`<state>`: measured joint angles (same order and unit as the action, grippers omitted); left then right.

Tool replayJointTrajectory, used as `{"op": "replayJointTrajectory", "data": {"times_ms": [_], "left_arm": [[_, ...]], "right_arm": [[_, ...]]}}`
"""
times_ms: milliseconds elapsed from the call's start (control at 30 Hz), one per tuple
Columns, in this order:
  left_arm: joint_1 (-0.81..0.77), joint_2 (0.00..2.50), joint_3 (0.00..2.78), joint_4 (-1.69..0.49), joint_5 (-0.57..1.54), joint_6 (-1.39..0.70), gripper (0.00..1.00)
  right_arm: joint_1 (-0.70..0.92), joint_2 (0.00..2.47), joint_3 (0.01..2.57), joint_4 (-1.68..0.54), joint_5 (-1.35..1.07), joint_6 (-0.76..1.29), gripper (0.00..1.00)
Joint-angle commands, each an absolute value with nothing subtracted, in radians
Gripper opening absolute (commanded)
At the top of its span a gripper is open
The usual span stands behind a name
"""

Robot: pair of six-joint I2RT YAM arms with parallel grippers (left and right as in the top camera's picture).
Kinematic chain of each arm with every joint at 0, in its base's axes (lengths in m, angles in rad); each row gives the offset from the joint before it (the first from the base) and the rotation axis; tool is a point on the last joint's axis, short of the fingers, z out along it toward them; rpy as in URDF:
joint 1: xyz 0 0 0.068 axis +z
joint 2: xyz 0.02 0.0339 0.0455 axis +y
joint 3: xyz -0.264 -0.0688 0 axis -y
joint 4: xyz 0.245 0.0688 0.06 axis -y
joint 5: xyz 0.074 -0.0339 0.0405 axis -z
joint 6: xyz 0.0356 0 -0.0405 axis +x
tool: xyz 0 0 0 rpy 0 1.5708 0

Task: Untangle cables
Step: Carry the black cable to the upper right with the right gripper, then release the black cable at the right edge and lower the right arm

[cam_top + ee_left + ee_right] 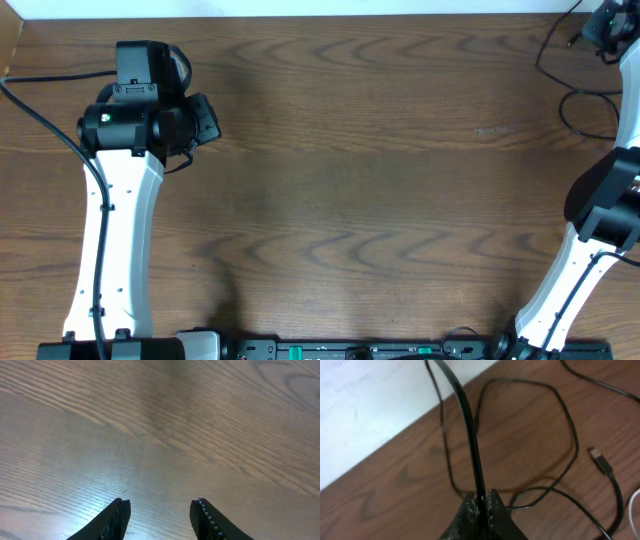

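Observation:
The black cables [560,420] lie in loose overlapping loops on the wooden table, one ending in a small plug [601,461]. A bit of white cable [635,505] shows at the right edge of the right wrist view. My right gripper [481,496] is shut on one black cable [470,435], which rises taut from the jaws. From overhead, this gripper [610,30] sits in the far right corner above thin black loops [572,105]. My left gripper [160,506] is open over bare wood, far from the cables, at the table's left [207,120].
The table's far edge [420,415] runs close behind the cable loops, with a white surface beyond it. Thicker black wires [60,125] run along the left arm. The arm bases stand at the near edge [330,350].

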<state>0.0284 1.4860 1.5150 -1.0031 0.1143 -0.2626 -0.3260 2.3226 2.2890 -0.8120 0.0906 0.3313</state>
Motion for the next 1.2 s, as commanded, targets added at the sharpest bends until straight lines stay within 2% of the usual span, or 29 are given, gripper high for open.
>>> {"op": "replayJointTrajectory", "data": {"times_ms": [0, 67, 133, 200, 300, 533, 633, 667, 700, 933, 1167], "left_arm": [[0.031, 1.496, 1.509, -1.005, 0.123, -0.268, 0.44], [0.031, 1.496, 1.509, -1.005, 0.123, -0.268, 0.44], [0.031, 1.496, 1.509, -1.005, 0.124, -0.268, 0.44], [0.031, 1.496, 1.509, -1.005, 0.123, -0.268, 0.44], [0.031, 1.496, 1.509, -1.005, 0.123, -0.268, 0.44], [0.031, 1.496, 1.509, -1.008, 0.123, -0.268, 0.45], [0.031, 1.496, 1.509, -1.021, 0.123, -0.268, 0.78], [0.031, 1.496, 1.509, -1.021, 0.123, -0.268, 0.84], [0.031, 1.496, 1.509, -1.021, 0.124, -0.269, 0.86], [0.031, 1.496, 1.509, -1.02, 0.123, -0.27, 0.92], [0.031, 1.496, 1.509, -1.013, 0.123, -0.275, 0.93]], "right_arm": [[-0.356, 2.331, 2.296, -0.849, 0.147, 0.392, 0.2], [-0.381, 2.331, 2.296, -0.867, 0.152, 0.421, 0.52], [-0.403, 2.331, 2.296, -0.896, 0.151, 0.444, 0.66], [-0.432, 2.33, 2.296, -0.937, 0.139, 0.488, 0.99], [-0.466, 2.33, 2.297, -0.969, 0.031, 0.501, 0.99], [-0.508, 2.266, 2.298, -0.991, -0.412, 0.497, 0.99], [-0.459, 2.17, 2.298, -1.092, -0.484, 0.427, 0.99], [-0.443, 2.151, 2.298, -1.119, -0.481, 0.407, 0.99], [-0.421, 2.127, 2.298, -1.15, -0.481, 0.379, 0.99], [-0.24, 1.976, 2.298, -1.345, -0.481, 0.167, 0.99], [-0.117, 1.786, 2.298, -1.479, -0.433, 0.155, 0.99]]}}
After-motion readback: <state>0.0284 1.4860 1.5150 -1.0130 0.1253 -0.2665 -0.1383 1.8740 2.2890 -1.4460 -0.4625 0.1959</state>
